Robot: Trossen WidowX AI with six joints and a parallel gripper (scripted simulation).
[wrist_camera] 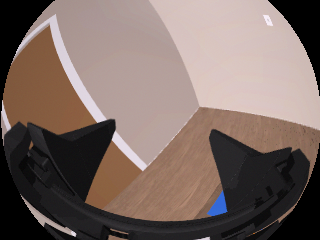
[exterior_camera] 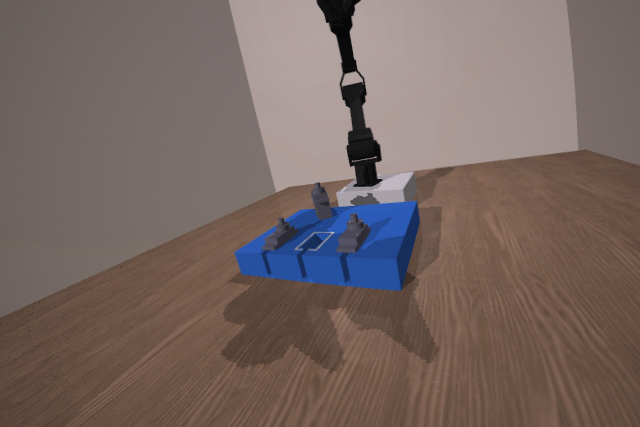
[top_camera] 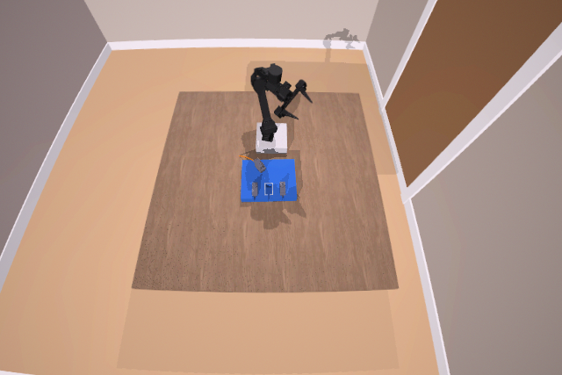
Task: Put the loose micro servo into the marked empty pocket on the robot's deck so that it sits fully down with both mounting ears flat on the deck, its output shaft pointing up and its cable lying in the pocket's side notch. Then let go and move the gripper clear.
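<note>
Micro servo (top_camera: 259, 164) (exterior_camera: 321, 203) near deck's (top_camera: 269, 176) (exterior_camera: 377, 236) rear edge; jaws (top_camera: 305, 110) open, high above, well apart.

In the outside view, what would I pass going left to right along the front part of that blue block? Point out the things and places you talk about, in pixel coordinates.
A grey servo (top_camera: 255, 189) (exterior_camera: 279, 236) → the white-outlined empty pocket (top_camera: 269, 189) (exterior_camera: 313, 242) → another grey servo (top_camera: 283, 189) (exterior_camera: 353, 236).

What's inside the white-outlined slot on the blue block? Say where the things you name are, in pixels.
The slot (top_camera: 269, 189) (exterior_camera: 314, 241) holds no grey part; only blue walls and shadow show. Its bottom can't be made out.
</note>
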